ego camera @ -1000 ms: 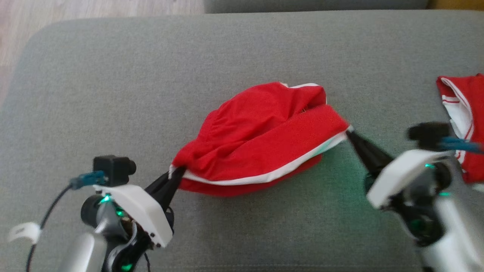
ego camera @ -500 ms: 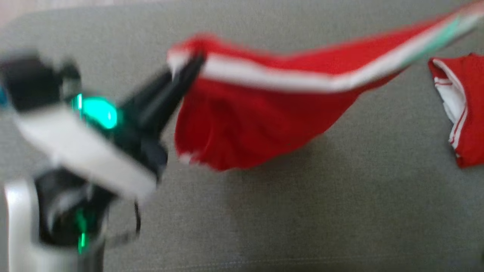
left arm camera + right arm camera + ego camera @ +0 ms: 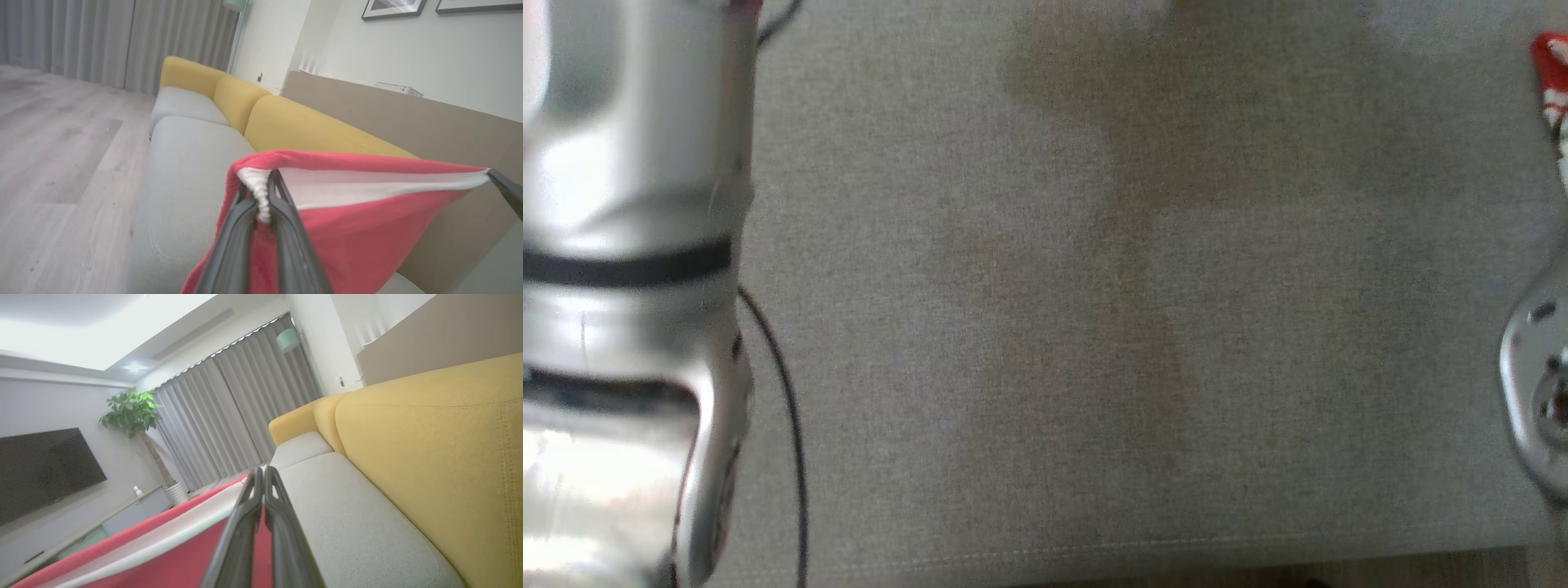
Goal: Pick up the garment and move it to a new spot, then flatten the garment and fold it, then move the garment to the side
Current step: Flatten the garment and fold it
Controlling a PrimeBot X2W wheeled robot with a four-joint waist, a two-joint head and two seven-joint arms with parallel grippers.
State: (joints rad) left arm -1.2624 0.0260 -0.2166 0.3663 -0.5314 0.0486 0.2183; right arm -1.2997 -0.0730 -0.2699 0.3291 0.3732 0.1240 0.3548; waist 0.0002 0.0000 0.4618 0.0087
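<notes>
– Above the sofa [image 3: 1094,286], where's the garment [image 3: 359,228]?
– Aloft, stretched between left gripper [image 3: 263,190], clamped on its white hem, and right gripper [image 3: 261,473], clamped on the far corner, at 3 o'clock in the left wrist view
– Progress?
– Pickup done, I judge; placing, flattening, folding, moving aside remain

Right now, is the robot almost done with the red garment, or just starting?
Just starting. Done: the garment is picked up, off the sofa. In hand: the left hand and right hand are each shut on a white-edged corner, with the cloth stretched between them. Left: laying it at a new spot, flattening, folding and moving it aside; none of that shows yet.
</notes>
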